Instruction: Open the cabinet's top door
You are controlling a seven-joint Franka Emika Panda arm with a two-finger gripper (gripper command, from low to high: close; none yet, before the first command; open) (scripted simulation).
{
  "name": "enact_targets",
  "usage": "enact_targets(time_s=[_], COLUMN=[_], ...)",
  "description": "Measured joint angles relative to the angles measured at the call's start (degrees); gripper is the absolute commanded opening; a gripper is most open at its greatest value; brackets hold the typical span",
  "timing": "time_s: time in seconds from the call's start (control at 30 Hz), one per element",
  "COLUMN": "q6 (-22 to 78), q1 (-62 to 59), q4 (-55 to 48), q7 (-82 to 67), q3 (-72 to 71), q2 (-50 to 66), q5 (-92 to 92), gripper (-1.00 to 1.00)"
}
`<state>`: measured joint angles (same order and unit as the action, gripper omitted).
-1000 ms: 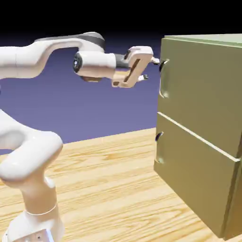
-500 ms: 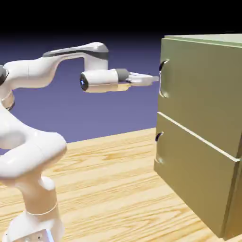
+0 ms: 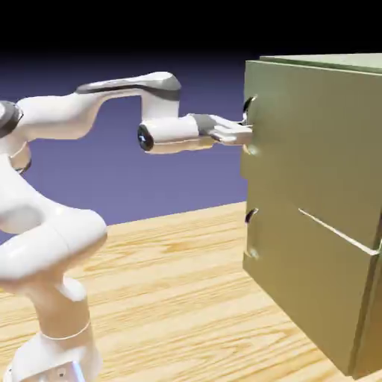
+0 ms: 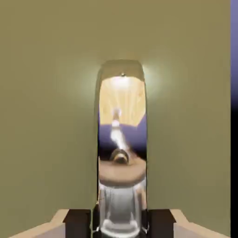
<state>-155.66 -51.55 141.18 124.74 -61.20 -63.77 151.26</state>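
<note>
Ext. view: my arm (image 3: 89, 108) runs level across the upper half of the frame, and my pincer (image 3: 242, 133) sits at the handle (image 3: 249, 112) on the left edge of the top door (image 3: 313, 142), upper right. The door's near edge stands a bit proud of the lower panel (image 3: 298, 291) of the cabinet (image 3: 328, 61).

Hand view: olive door fills the frame; the shiny handle (image 4: 122, 139) runs up the middle, w/ my fingertips (image 4: 78, 222) pressed on both sides at btm — clamped on it.
</note>
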Motion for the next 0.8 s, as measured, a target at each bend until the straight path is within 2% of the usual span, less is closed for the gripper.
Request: enact_targets(time_s=[0.4, 0.8], q6=[16.35, 31.15], q1=[22.19, 27.60], q4=[22.31, 33.33], q7=[2.45, 7.30], q3=[23.39, 48.30], q2=[-7.90, -18.44], q5=[-19.56, -46.80], gripper=[-1.00, -1.00])
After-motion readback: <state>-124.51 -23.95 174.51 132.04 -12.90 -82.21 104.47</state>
